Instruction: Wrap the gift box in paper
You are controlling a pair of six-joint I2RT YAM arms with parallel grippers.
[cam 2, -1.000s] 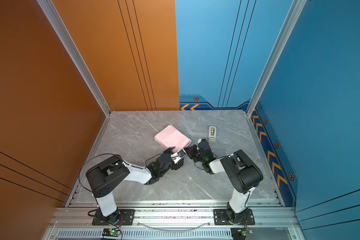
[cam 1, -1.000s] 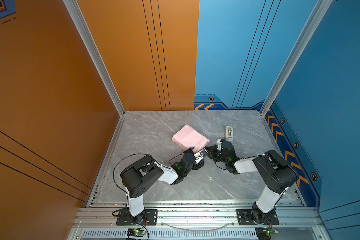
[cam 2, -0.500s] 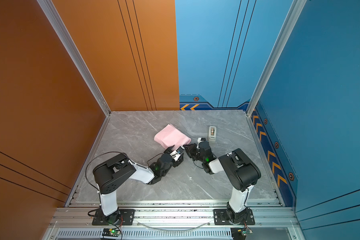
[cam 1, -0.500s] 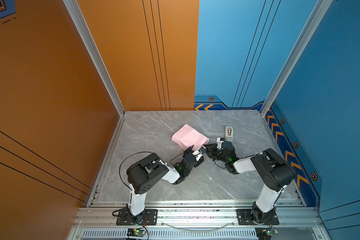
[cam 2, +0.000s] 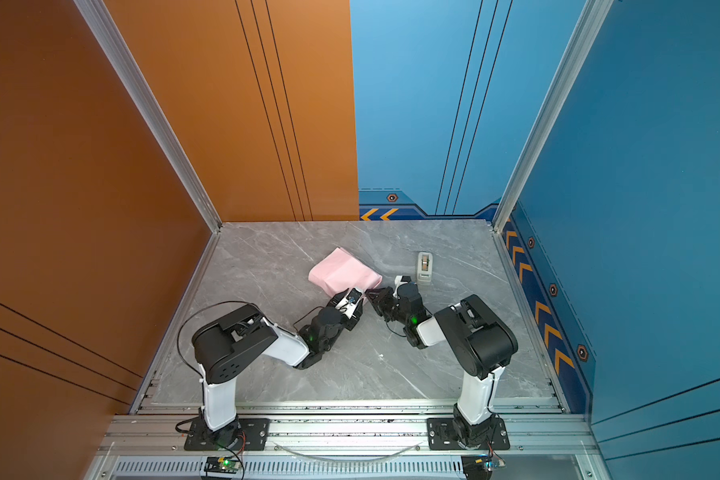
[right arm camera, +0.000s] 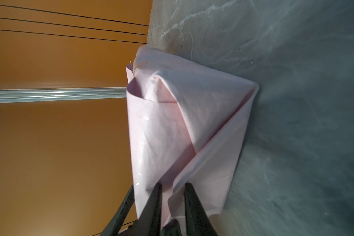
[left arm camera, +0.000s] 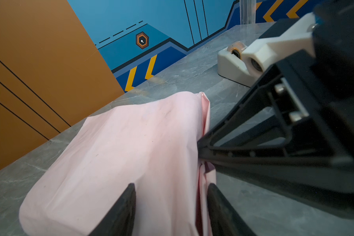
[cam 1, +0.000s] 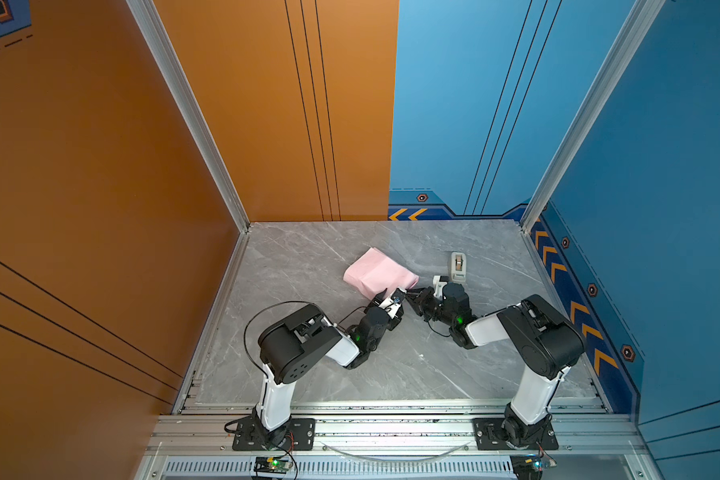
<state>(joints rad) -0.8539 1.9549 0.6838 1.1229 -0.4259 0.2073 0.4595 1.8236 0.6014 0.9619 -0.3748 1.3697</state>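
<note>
The paper [cam 1: 378,272] [cam 2: 344,271] lies pale pink side out, folded into a low bundle on the grey table. The gift box is hidden, no dark surface showing. My left gripper [cam 1: 391,294] [left arm camera: 172,204] is open, its fingers astride the bundle's near end, with loose folds beside one finger [left arm camera: 217,204]. My right gripper [cam 1: 409,294] [right arm camera: 173,204] meets the same end from the right. Its jaws stand narrow but slightly open around a folded flap of the paper [right arm camera: 192,132]. In the left wrist view its tips [left arm camera: 200,146] press into the bundle's corner.
A small beige tape dispenser [cam 1: 458,266] [cam 2: 425,268] [left arm camera: 231,63] stands just behind my right wrist. Orange and blue walls close in the marble table [cam 1: 308,257] on three sides. Both arms' elbows are raised near the front rail.
My left gripper's jaws have narrowed around the bundle's end, and its arm has swung slightly inward. The right gripper has opened slightly. The bundle has shifted a little.
</note>
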